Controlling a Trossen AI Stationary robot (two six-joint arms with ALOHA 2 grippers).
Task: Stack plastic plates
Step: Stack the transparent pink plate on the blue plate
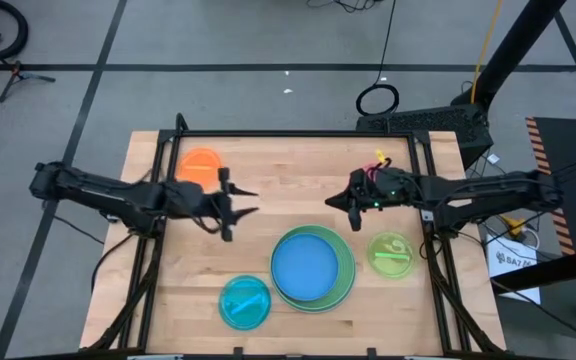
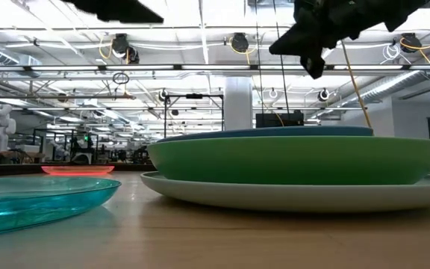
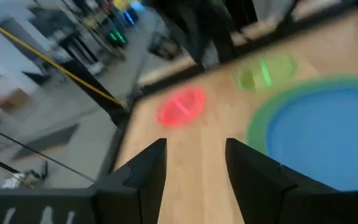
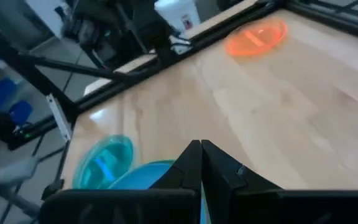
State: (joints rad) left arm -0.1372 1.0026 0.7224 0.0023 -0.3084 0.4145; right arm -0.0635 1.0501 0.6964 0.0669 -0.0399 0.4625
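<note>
A stack (image 1: 313, 268) stands near the table's near edge: a blue plate (image 3: 328, 140) on a green plate (image 2: 297, 158) on a pale plate (image 2: 290, 196). The translucent cyan plate (image 1: 245, 302) lies to its left. The lime plate (image 1: 390, 252) lies to its right. The orange plate (image 1: 200, 165) lies at the far left. A pink plate (image 3: 180, 107) shows only in the left wrist view. My left gripper (image 1: 253, 200) hovers open over the table's middle, right of the orange plate. My right gripper (image 1: 330, 201) hovers shut, facing it, above and beyond the stack.
A black frame (image 1: 298, 134) borders the wooden table (image 1: 268, 180). Bare wood lies between the two grippers and in the table's middle. Cables and a yellow item (image 1: 379, 157) sit by the far right corner. The low view shows both arms raised well above the plates.
</note>
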